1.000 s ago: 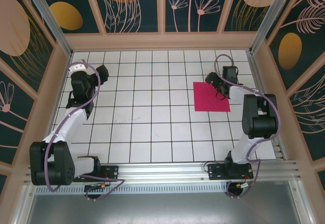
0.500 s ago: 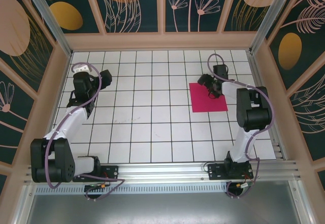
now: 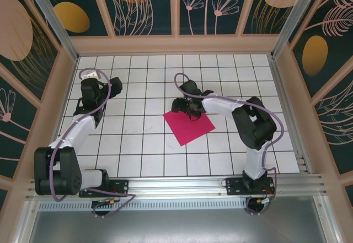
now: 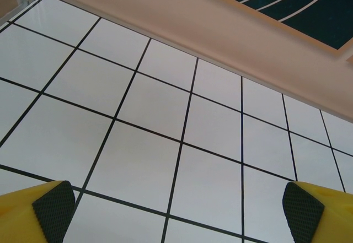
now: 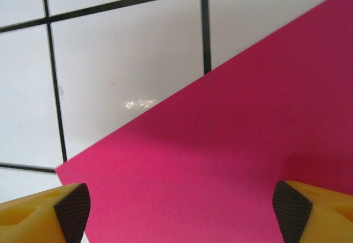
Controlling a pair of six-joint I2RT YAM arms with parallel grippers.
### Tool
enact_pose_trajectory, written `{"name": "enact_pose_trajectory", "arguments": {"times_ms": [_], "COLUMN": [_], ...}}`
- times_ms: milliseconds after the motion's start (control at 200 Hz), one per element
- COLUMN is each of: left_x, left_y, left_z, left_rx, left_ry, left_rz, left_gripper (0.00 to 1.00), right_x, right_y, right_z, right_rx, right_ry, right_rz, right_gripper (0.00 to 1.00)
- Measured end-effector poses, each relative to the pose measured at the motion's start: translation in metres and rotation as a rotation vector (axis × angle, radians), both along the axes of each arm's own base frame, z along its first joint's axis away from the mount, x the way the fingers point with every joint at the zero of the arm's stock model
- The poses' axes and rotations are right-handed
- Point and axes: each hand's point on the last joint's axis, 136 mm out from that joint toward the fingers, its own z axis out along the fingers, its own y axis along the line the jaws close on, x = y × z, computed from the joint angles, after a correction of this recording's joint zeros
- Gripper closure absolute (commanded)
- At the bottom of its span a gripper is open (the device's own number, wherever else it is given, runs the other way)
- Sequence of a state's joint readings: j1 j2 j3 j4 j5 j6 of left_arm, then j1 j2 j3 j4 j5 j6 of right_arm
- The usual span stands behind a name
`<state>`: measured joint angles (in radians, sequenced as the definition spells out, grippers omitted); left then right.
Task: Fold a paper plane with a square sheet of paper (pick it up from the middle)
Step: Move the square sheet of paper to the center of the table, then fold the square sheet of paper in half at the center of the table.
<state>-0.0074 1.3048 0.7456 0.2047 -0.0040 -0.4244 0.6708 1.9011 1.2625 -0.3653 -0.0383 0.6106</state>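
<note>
Overhead camera above the table (image 3: 154,149); wrist cameras close over it.

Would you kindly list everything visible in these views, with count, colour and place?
paper: one, magenta-pink, flat near the table's middle, turned cornerwise.
table: one, white tiles with black grid lines.
walls: dark teal panels with plant motifs, around the table.
left arm, right arm: two, white and black, bases at the near edge.
left gripper: one, yellow fingers, open, over bare far-left tiles.
right gripper: one, yellow fingers, open, over the paper's far edge.
</note>
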Motion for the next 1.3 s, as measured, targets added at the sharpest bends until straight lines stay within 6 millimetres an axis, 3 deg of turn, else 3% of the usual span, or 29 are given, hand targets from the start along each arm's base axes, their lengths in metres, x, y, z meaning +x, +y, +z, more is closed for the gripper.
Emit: {"name": "enact_pose_trajectory", "arguments": {"times_ms": [160, 435, 636, 1301], "left_x": [0.000, -0.002, -0.001, 0.000], "left_y": [0.002, 0.001, 0.000, -0.001], "left_z": [-0.001, -0.005, -0.006, -0.014], "left_rx": [-0.011, -0.027, -0.030, -0.033], "left_ry": [0.004, 0.031, 0.042, 0.065], "left_rz": [0.014, 0.021, 0.016, 0.009], "left_gripper": [0.02, 0.02, 0.02, 0.01], "right_x": [0.006, -0.027, -0.039, -0.037], "right_y": [-0.008, -0.018, -0.016, -0.020], "right_z": [0.019, 0.001, -0.029, -0.035], "right_rx": [-0.107, -0.241, -0.301, -0.349], "right_ry": [-0.037, 0.042, 0.114, 0.111], "right_rz": [0.107, 0.317, 0.386, 0.390], "right_gripper": [0.01, 0.01, 0.03, 0.12]}}
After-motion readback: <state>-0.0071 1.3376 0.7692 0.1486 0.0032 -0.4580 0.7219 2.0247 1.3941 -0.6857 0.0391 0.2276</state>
